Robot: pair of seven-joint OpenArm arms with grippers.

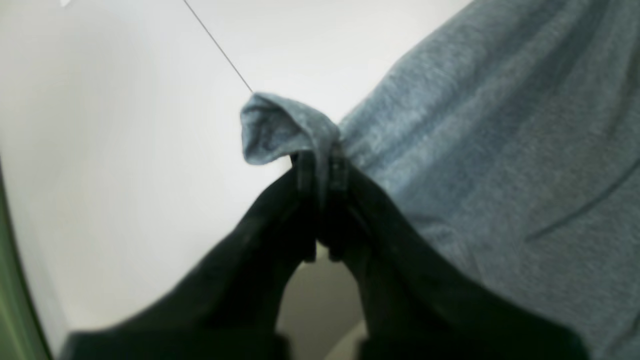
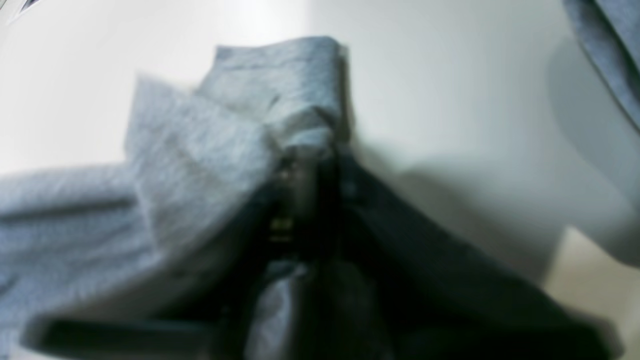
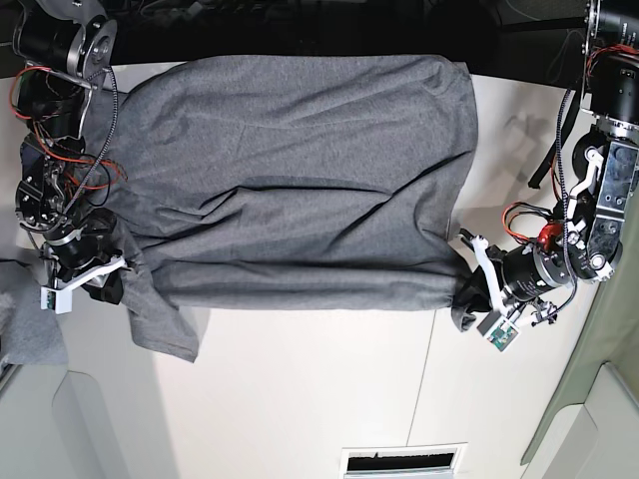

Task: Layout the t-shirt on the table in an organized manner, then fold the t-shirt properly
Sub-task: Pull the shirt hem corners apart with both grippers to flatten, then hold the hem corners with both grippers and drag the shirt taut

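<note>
Both fingers point(image 1: 320, 170) point(image 2: 310, 165) pinch the t-shirt point(image 3: 300, 180) over the table point(image 3: 300, 399).

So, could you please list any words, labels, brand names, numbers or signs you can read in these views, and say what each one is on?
None can be read.
The t-shirt: plain grey, no print showing.
The table: bare white, no writing.
Small green boards on the left gripper and the right gripper, seen in the base view: any markings are too small to read.
</note>
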